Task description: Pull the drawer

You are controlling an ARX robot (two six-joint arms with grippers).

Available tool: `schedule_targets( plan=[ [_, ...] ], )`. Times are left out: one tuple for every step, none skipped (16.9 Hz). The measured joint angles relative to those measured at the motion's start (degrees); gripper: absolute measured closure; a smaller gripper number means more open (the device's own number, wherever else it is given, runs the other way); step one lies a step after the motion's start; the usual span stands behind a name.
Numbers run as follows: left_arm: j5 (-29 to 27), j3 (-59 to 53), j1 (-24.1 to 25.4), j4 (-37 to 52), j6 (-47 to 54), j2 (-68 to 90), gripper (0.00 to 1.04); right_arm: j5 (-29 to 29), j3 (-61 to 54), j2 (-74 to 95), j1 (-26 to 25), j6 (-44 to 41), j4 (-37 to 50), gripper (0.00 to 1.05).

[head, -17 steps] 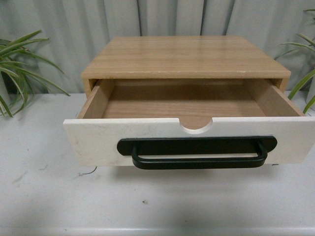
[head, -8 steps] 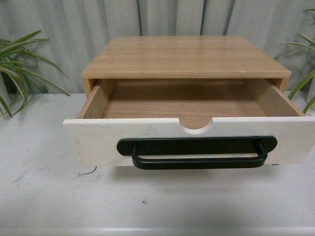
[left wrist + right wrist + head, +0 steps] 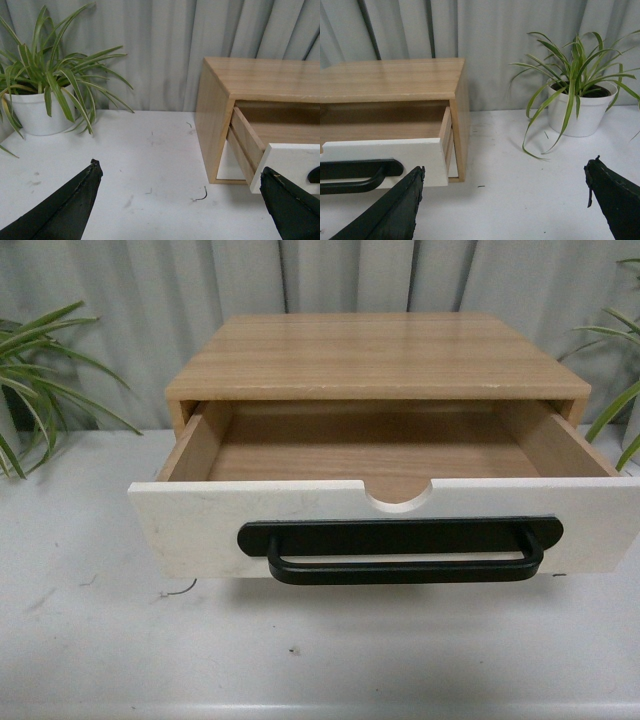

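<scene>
Drawer (image 3: 200, 525) stands pulled out, right corner cropped; left end effector (image 3: 180, 197) and right end effector (image 3: 502, 192) gape empty.

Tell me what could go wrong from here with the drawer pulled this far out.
The drawer already juts well out of the wooden cabinet; pulling further might drag it out entirely. Both grippers, left and right, hang open and clear of the black handle, so nothing steadies it.

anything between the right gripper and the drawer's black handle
Nothing visible. In the right wrist view the open right gripper hangs over bare table, apart from the drawer, with its handle unobstructed; the potted plant stands off on the other side.
</scene>
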Motion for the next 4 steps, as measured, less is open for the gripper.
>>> schedule_targets(
  plan=[
    [0.0, 0.0, 0.0, 0.0, 0.0, 0.0, 0.07, 0.0, 0.0, 0.0, 0.0, 0.0, 0.0, 0.06],
    [0.0, 0.0, 0.0, 0.0, 0.0, 0.0, 0.07, 0.0, 0.0, 0.0, 0.0, 0.0, 0.0, 0.06],
    [0.0, 0.0, 0.0, 0.0, 0.0, 0.0, 0.07, 0.0, 0.0, 0.0, 0.0, 0.0, 0.0, 0.06],
    [0.0, 0.0, 0.0, 0.0, 0.0, 0.0, 0.07, 0.0, 0.0, 0.0, 0.0, 0.0, 0.0, 0.06]
  ],
)
